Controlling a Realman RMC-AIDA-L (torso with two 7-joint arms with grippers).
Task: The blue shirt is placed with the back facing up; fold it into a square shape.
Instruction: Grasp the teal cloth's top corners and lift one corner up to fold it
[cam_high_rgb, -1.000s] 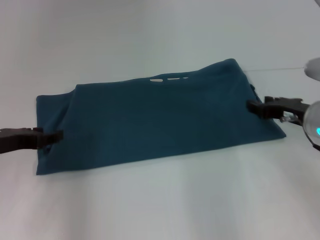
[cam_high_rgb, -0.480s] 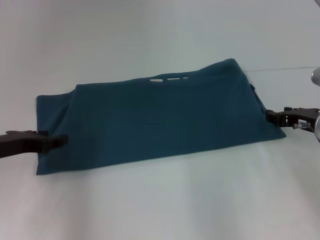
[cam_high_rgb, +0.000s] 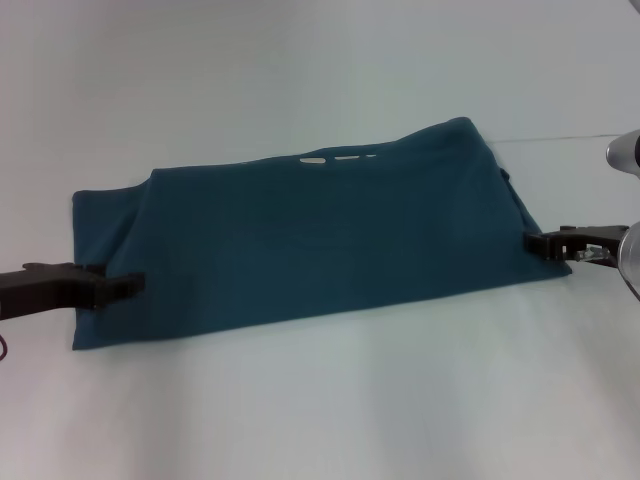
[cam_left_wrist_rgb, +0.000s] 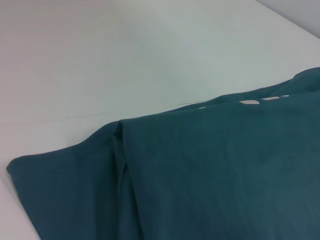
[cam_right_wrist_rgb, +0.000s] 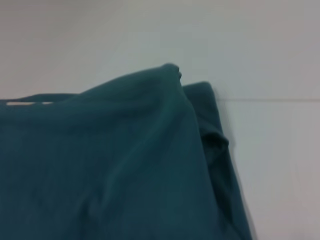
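Now, blue shirt (cam_high_rgb: 320, 245) half-folded mid-frame | left end effector (cam_high_rgb: 118, 286), right end effector (cam_high_rgb: 545, 243) at edges, grip unclear | uneven pull risks skewed fold

Bare test bench — looks like a lab or robot demo setup, not a home.

Plain white table (cam_high_rgb: 320, 400) fills the head view w/ no walls, furniture or clutter in sight; a thin seam line crosses its far right part. Only a shirt (cam_high_rgb: 320, 240) lies on it, w/ two black robot grippers at its ends — left gripper (cam_high_rgb: 128, 286), right gripper (cam_high_rgb: 536, 242). Wrist views show the same white surface & cloth, nothing more, so can't narrow the place further.
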